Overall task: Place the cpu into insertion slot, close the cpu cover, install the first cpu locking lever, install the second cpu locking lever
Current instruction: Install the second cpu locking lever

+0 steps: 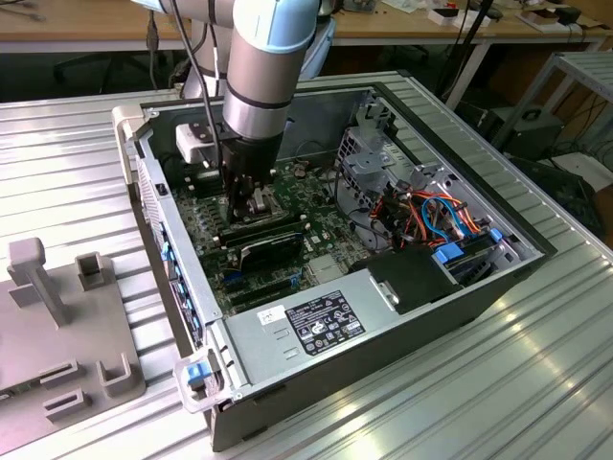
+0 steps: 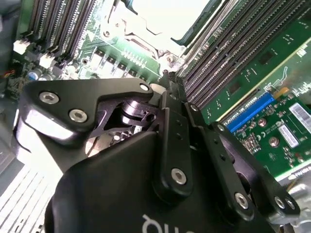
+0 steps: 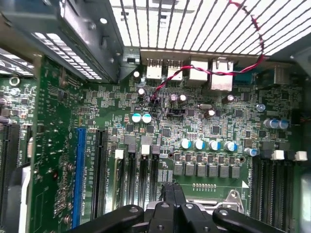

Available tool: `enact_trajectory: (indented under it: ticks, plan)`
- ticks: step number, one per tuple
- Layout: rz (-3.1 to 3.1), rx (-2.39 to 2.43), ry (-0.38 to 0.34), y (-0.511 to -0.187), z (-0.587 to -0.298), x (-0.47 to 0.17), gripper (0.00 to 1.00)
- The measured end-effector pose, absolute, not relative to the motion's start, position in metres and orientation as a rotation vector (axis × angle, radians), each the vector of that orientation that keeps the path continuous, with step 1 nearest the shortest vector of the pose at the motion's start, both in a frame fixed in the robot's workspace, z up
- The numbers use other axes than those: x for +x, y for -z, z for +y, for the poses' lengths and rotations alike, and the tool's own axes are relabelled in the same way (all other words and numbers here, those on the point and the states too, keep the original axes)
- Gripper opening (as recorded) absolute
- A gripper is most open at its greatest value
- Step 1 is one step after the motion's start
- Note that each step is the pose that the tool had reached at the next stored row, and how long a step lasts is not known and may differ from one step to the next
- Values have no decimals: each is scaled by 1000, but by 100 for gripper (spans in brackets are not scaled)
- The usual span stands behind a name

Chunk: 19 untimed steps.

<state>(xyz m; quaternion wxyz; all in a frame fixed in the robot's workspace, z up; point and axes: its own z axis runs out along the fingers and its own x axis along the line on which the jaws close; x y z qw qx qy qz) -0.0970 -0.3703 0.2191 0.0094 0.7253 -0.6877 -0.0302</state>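
Observation:
My gripper (image 1: 251,199) reaches down into the open computer case and hovers just above the green board. In both wrist views its black fingers (image 3: 172,193) come together in one narrow tip, shut with nothing between them. Just past that tip (image 2: 165,77) lies the cpu (image 2: 163,10), a bright flat metal square. The silver cpu cover (image 2: 122,25) frames it. The insertion slot itself is hidden under the chip and plate. A silver corner of the socket frame (image 3: 232,199) shows beside the fingers. I cannot make out the locking levers.
Long black memory slots (image 2: 233,58) run beside the socket. A black expansion card (image 1: 270,251) stands just in front of the gripper. The power supply (image 1: 326,321), coloured cables (image 1: 431,216) and metal drive cage (image 1: 369,158) fill the case's other side. A grey fixture (image 1: 57,326) sits at the exterior view's left.

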Motion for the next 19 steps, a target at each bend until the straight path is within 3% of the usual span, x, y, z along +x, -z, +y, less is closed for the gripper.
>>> enact_trajectory:
  ticks: [5, 19]
  plan:
    - [-2147, 2265, 94, -233, -368, -97, 11]
    - [-2161, 2280, 63, -233, -367, -91, 11]
